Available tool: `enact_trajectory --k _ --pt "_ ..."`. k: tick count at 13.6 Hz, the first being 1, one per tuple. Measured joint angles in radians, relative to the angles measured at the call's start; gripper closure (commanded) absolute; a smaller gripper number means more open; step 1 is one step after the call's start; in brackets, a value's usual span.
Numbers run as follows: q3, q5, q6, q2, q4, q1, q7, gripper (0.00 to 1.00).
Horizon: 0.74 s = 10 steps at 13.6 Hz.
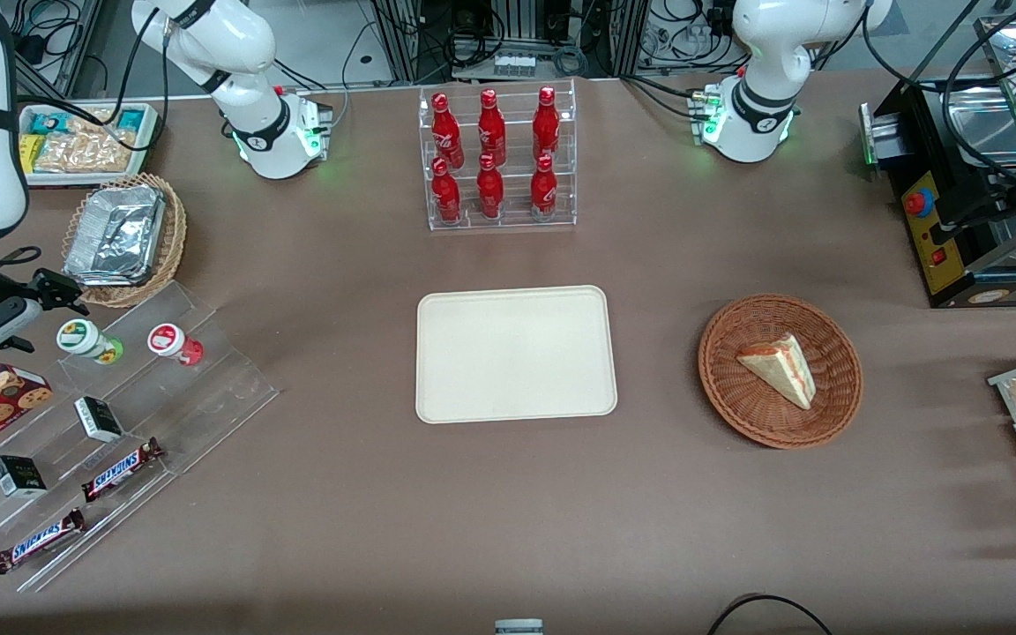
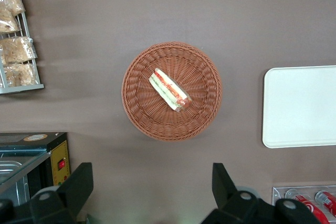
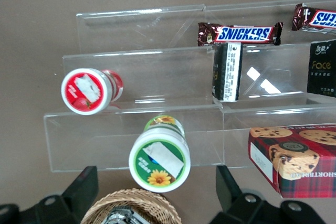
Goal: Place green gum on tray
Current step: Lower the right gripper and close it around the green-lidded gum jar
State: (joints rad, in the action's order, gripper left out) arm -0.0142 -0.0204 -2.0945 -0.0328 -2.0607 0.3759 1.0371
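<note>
The green gum (image 1: 87, 340), a small green bottle with a white lid and a green-and-yellow label, lies on the top step of a clear acrylic stepped rack (image 1: 208, 388) toward the working arm's end of the table. In the right wrist view its lid (image 3: 159, 160) faces the camera. My gripper (image 1: 60, 294) hovers open and empty just above it, over the rim of a nearby wicker basket; the gum sits between the two spread fingers (image 3: 84, 187) in the wrist view. The cream tray (image 1: 515, 353) lies empty at the table's middle and also shows in the left wrist view (image 2: 299, 106).
A red gum bottle (image 1: 175, 343) lies beside the green one. The rack also holds Snickers bars (image 3: 239, 33), small black boxes (image 3: 227, 72) and a cookie box (image 3: 294, 158). A wicker basket with a foil container (image 1: 124, 238) adjoins it. Cola bottles (image 1: 490, 159) and a sandwich basket (image 1: 780, 370) stand elsewhere.
</note>
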Motion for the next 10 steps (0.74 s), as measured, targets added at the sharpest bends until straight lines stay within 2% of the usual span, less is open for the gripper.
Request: enact_trajectory --k 6,7,8,9,10 --pt "0.0 -0.037 -0.056 -0.025 -0.046 0.016 0.016 0.0" --pt "0.0 -0.037 -0.067 -0.025 -0.056 0.016 0.016 0.04" --pt "0.0 -0.038 -0.08 -0.026 -0.068 0.016 0.016 0.29" --pt "0.0 -0.038 -0.093 -0.026 -0.077 0.016 0.016 0.62" --pt "-0.001 -0.038 -0.098 -0.026 -0.083 0.016 0.017 0.91"
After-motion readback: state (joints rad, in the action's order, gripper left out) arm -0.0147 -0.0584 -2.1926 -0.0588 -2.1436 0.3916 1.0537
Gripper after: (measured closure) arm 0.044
